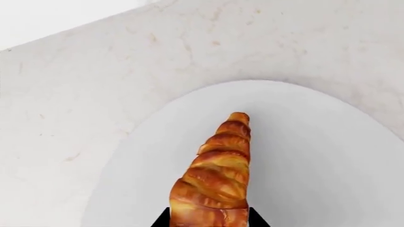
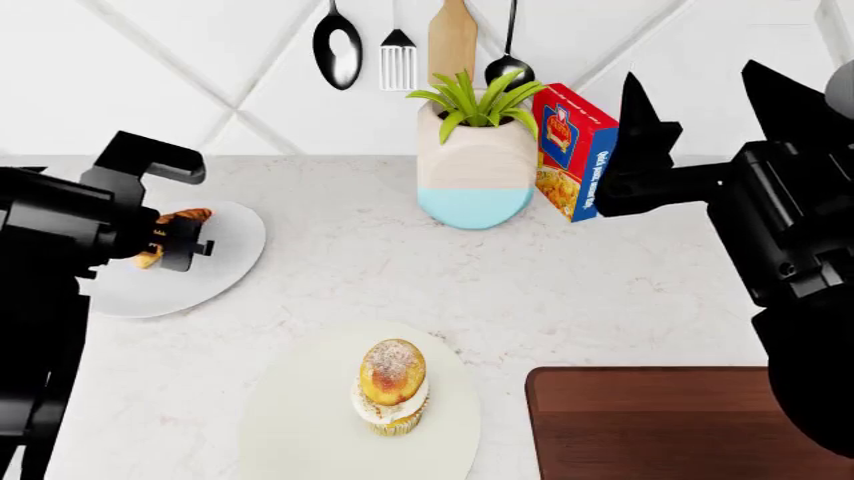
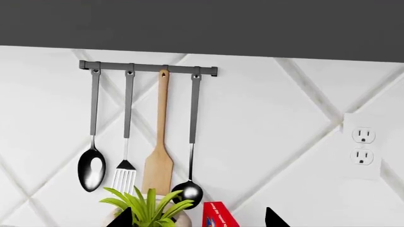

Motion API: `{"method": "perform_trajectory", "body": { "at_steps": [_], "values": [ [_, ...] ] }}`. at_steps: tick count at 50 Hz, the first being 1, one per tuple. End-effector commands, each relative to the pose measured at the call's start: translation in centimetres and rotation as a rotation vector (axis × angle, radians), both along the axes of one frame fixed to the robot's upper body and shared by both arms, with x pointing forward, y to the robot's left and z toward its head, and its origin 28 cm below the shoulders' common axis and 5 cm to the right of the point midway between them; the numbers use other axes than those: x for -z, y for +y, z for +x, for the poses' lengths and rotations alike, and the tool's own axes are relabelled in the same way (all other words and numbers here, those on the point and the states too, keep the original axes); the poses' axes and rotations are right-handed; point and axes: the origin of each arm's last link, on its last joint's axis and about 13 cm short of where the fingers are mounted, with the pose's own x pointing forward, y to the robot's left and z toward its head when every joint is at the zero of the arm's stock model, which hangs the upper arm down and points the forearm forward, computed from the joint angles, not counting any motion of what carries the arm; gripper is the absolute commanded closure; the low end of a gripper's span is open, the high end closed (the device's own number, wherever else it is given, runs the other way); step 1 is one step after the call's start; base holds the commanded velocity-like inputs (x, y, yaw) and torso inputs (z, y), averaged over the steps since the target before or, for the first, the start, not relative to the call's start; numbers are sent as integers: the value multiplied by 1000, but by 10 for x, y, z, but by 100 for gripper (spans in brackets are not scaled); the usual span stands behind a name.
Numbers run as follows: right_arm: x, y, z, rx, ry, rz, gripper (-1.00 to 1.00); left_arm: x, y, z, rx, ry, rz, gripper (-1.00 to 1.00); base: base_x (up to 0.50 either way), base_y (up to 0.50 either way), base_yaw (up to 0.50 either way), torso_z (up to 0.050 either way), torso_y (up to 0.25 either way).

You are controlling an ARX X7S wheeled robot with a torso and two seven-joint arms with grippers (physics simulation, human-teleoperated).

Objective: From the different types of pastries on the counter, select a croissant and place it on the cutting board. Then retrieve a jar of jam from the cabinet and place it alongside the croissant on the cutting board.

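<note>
The left gripper's fingers [image 1: 165, 218] were clamped on the croissant [image 1: 218, 177] over the white plate [image 2: 220, 262] at the counter's [image 2: 400, 280] left edge, gripping it around its middle (the right gripper [image 2: 641, 150] spread, idle), so the pastry risked slipping before reaching the cutting board [image 2: 667, 420] at the front-right edge.

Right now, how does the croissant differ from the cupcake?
The croissant is a long, ridged golden-brown crescent gripped by the left gripper over its round white plate; the cupcake is squat, stands upright in a pale wrapper with white frosting and orange topping, and nothing holds it. The croissant's plate is white; the cupcake's plate is creamier and nearer the cutting board. Both are single pastries on the marble counter.
</note>
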Motion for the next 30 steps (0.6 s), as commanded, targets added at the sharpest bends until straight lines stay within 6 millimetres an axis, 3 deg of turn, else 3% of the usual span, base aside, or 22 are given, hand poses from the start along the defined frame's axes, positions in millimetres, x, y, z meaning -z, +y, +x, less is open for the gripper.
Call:
{"method": "perform_trajectory", "body": {
  "at_steps": [1, 14, 30],
  "values": [
    [-1, 0, 0, 1, -1, 2, -100, 1, 0, 2, 4, -47, -38, 100, 0, 0, 0, 0, 0],
    [-2, -2, -2, 7, -7, 7, -100, -34, -9, 1, 73, -265, -3, 100, 0, 0, 0, 0, 0],
    [-11, -6, -7, 17, -32, 17, -100, -72, -53, -24, 371, -317, 15, 100, 0, 0, 0, 0, 0]
  ]
}}
